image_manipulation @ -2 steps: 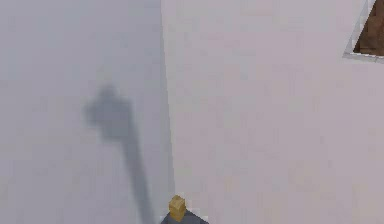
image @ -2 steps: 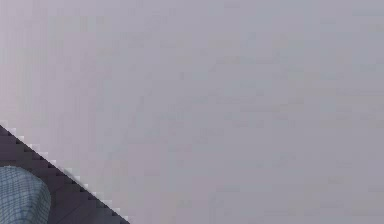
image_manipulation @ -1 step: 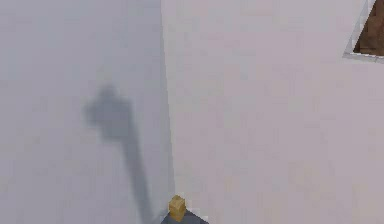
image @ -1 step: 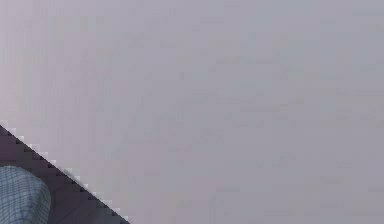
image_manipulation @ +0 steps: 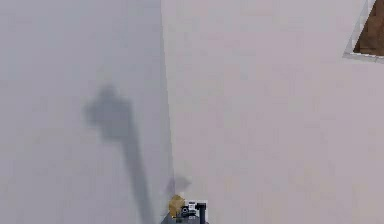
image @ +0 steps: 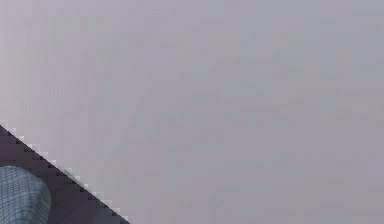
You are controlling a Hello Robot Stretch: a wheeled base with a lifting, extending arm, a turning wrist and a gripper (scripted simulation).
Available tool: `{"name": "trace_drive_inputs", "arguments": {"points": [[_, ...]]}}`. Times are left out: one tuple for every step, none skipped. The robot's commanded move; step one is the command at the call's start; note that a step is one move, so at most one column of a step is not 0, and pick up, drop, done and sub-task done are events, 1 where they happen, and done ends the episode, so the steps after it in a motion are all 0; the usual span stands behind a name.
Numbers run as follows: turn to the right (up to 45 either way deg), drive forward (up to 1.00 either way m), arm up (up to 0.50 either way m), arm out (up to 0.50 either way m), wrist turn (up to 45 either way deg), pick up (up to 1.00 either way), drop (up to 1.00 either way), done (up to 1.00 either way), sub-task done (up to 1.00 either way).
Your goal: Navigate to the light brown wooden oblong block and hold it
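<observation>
Stretch's gripper (image_manipulation: 190, 213) pokes up at the arm side view's bottom edge, just right of the foot of the wall corner (image_manipulation: 166, 100), with its white marker squares (image_manipulation: 198, 209) close beside it. A small tan blob (image_manipulation: 176, 207) sits at the gripper's left end, right at the corner's foot. Its colour suits the light brown block, but its shape is too small to make out. Whether the gripper holds it, touches it or merely stands before it cannot be told, nor can how the fingers are set.

Beyond them, pale wall (image_manipulation: 270, 110) runs off on both sides of the corner. Far up and well right of the corner, a brown panel in a pale frame (image_manipulation: 370, 30) is cut by the picture's edge; picture or window, I cannot say.

The forward view gives other things. Nearest, in its bottom-left, is a blue-grey ribbed rounded thing (image: 20, 198). Behind that runs a dark slanting strip (image: 75, 198), and past the strip is a plain grey wall face (image: 230, 90). How these lie relative to the wall corner cannot be told.
</observation>
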Motion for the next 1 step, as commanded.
{"name": "trace_drive_inputs", "arguments": {"points": [[0.0, 0.00, 0.00, 0.00, 45.0, 0.00, 0.00, 0.00, 0.00]]}}
